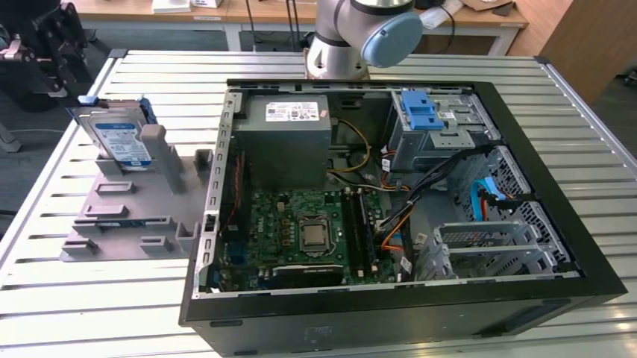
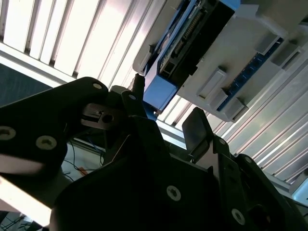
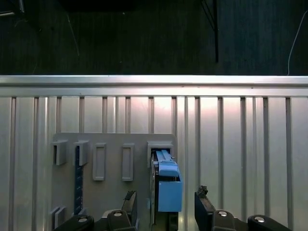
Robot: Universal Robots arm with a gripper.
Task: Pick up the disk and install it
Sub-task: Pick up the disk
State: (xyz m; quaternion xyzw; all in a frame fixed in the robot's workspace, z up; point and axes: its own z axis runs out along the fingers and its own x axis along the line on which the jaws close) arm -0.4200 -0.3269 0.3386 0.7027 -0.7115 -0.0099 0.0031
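The pincer (image 3: pixel 166 195) hangs with its two black fingers (image 3: pixel 202 198) spread apart and holding nothing. In both wrist views the disk (image 3: pixel 168 185) sits in line with the gap between the fingers, just beyond their tips. Whether either finger touches it cannot be told. The disk stands on edge with its blue bracket (image 3: pixel 169 193) facing the pincer, slotted into a grey holder (image 3: pixel 113 144). Past one finger, the holder stretches away with a row of slots, one holding a thin memory stick. Beyond the pincer runs the slatted metal table (image 3: pixel 240 139), ending at its rail. In the exterior view the disk (image 1: pixel 118 139) leans upright in the holder, beside an open computer case (image 1: pixel 398 313).
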